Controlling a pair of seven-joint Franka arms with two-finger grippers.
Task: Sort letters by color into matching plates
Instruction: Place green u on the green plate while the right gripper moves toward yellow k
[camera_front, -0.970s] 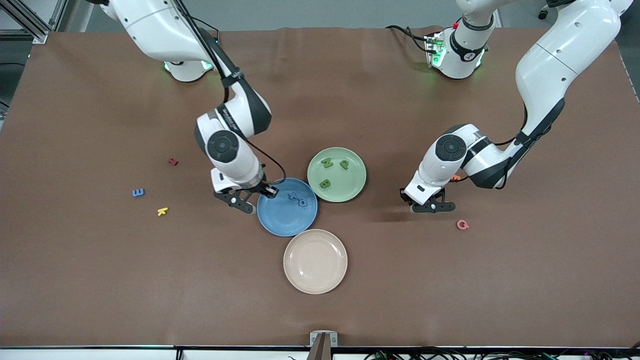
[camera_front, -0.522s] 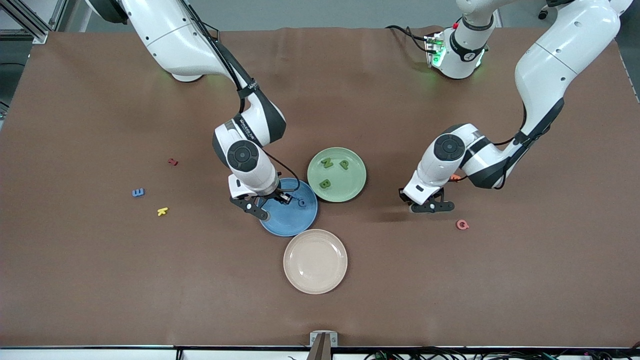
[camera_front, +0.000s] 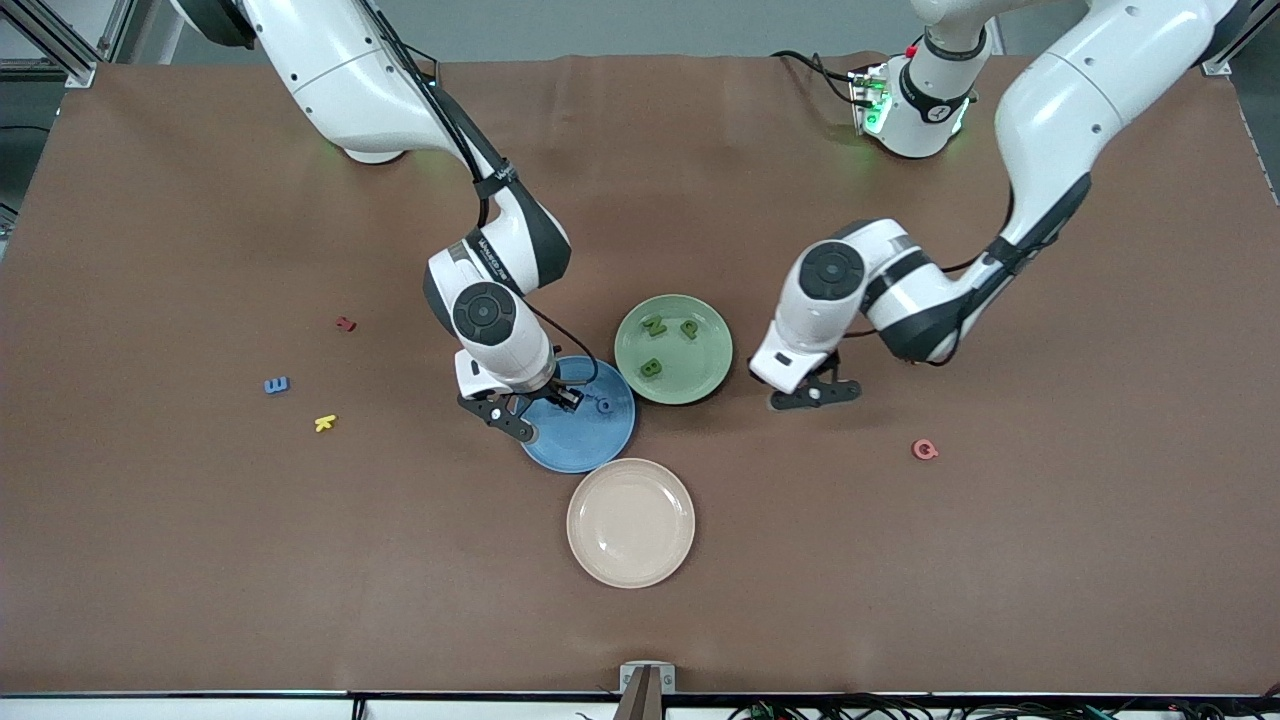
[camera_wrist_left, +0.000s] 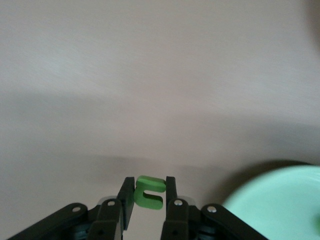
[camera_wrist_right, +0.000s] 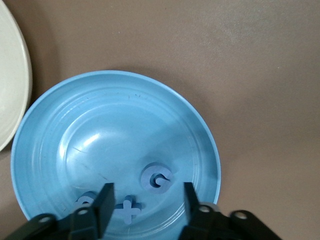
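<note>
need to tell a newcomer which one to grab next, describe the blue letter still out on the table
Start at the blue plate under the right gripper, then look toward the right arm's end of the table. Three loose letters lie there: the blue letter sits between a red one and a yellow one, the only blue of the three.

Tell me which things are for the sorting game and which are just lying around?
For the job: blue plate, green plate, blue letters, green letters, another green letter in the left claw.
Just lying about: beige plate, red letter, yellow letter, pink letter.
</note>
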